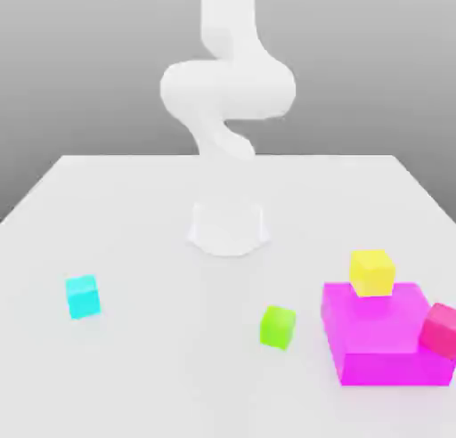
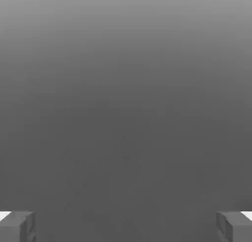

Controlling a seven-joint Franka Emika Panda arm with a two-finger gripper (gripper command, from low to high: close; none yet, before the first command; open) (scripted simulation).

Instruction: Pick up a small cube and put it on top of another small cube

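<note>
Cyan cube sits on the pale bench toward the exterior view's left, well apart from everything else and turned slightly on its base. The green cube stands on the bench nearer the middle, just beside the magenta block with a narrow gap between, and nothing is stacked on it.

Several parts are hard to make out. The exterior view's right edge cuts off part of the pink-red cube, which overlaps the block's side in that view; whether it rests on the block or touches it cannot be told. The yellow cube hides a piece of the block's rear top edge and appears to rest on its upper face. The white arm is so bright that its links merge, and its lower column nearly melts into the bench around the base. Its upper part is cut off by the exterior view's top edge.

As for pose, the arm rises almost straight above its base, with a broad rounded joint lying crosswise midway up and a thick link climbing from there. In the hand view, the hand is released, its fingers spread wide with an empty gap between; only their end portions are visible against a plain grey background.
</note>
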